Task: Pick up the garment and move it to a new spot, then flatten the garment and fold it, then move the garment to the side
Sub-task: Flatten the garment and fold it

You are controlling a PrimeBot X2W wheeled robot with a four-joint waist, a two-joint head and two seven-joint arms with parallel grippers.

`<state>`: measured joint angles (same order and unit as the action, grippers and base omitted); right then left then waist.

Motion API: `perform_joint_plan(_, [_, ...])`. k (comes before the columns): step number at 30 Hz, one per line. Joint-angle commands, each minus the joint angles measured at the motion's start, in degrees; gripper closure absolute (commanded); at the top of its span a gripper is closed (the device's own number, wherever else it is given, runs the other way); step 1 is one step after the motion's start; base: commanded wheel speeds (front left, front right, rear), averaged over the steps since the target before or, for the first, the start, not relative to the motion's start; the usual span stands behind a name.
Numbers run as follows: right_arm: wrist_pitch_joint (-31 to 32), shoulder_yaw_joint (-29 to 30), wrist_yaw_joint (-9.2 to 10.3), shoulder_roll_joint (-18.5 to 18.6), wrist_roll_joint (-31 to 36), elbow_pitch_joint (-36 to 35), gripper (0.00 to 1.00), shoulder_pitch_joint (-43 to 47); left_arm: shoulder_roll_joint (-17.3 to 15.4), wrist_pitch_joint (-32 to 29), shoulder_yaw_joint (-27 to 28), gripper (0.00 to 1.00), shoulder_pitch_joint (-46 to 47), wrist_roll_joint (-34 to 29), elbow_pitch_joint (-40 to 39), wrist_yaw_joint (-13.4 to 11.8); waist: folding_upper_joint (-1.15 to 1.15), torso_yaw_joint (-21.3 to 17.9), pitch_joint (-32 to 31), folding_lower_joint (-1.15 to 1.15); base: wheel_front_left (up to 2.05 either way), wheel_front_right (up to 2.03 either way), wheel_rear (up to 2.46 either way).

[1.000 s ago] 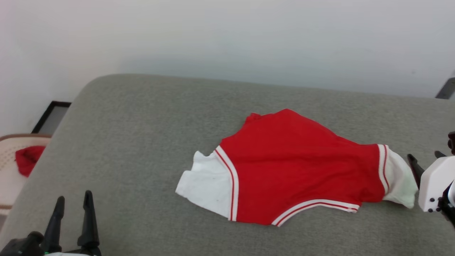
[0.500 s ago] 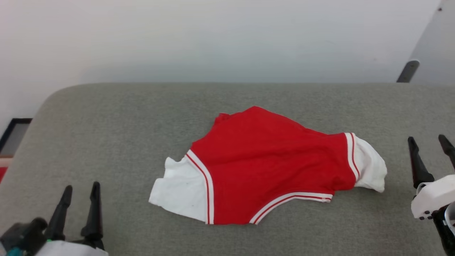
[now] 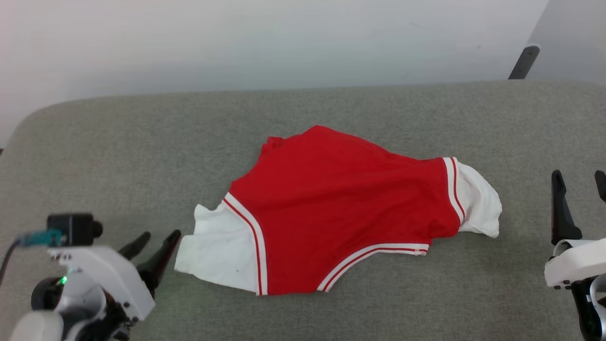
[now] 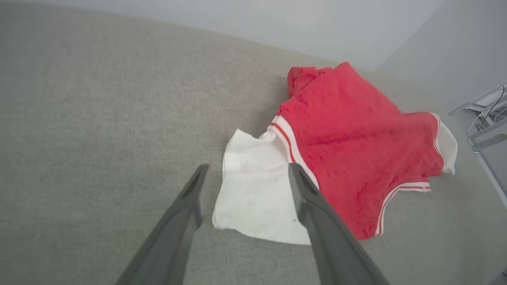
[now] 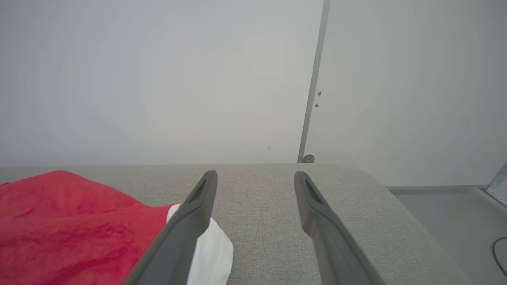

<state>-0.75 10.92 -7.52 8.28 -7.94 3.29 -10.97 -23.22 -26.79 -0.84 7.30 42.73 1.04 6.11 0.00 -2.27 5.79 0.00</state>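
Head view has the shirt [image 3: 341, 208] lying spread at the centre of the grey cushion [image 3: 118, 156]. At 8 o'clock the left gripper [image 3: 162, 233] leans toward 2 o'clock, its 2 fingers spread, tips near the white sleeve [image 3: 218, 251]. At 4 o'clock the right gripper [image 3: 578, 173] points to 12, fingers spread.

Grey tabletop [image 3: 118, 142] lies open on every side of the garment [image 3: 341, 208], and a pale wall [image 3: 236, 42] rises behind its far edge.

so the left gripper [image 3: 160, 235] sits low, fingers spread and tilted rightward, while the right gripper [image 3: 578, 175] points straight up, also spread wide
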Motion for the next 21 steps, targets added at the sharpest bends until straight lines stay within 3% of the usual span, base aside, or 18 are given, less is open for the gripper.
perform_joint_plan(1, [-0.18, 0.13, 0.06, -0.30, 0.61, 0.10, 0.00, -0.41, -0.49, -3.52, -0.44, 0.00, 1.37, 1.51, 0.62, -0.82, 0.00, -0.42, 0.53, 0.00, 0.00, 0.00, 0.00])
perform_joint_plan(4, [-0.29, -0.16, 0.06, -0.54, 0.66, 0.77, 0.00, -1.22, -3.58, -12.24, -2.57, 0.00, 4.39, 1.18, 1.46, -2.64, 0.00, -0.72, 0.71, 0.00, 0.00, 0.00, 0.00])
perform_joint_plan(10, [-0.37, -0.98, 0.06, -0.43, 0.07, 1.84, 0.00, -1.79, -5.68, -23.14, -5.00, 0.00, 8.92, 2.06, 4.45, -5.95, 0.00, -1.77, 0.78, 0.00, 0.00, 0.00, 0.00])
perform_joint_plan(21, [-0.42, -0.39, 0.06, -0.05, -0.86, 1.15, 0.00, -2.34, -6.90, -26.76, -8.71, 0.00, 12.97, -0.35, 9.80, -5.55, 0.00, -3.31, 3.05, 0.00, 0.00, 0.00, 0.00])
